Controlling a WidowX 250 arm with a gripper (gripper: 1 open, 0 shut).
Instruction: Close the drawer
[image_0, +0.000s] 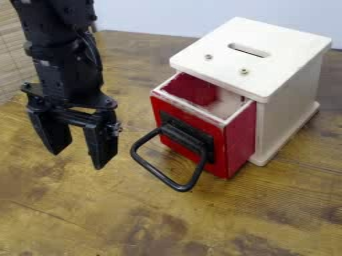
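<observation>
Camera view's got the open black claw (78, 132) empty just beside the red drawer (201, 130), which sticks partway out of its cabinet (291, 100), so I'd swing round to the handle side and push straight and level, though the drawer's far side is hidden.

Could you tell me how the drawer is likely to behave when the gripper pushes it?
The drawer looks rigid and boxy, so it should probably move as one piece without bending. Sitting partly inside the cabinet, it will likely slide rather than tip. Its big loop handle juts out and might swing or catch.
</observation>
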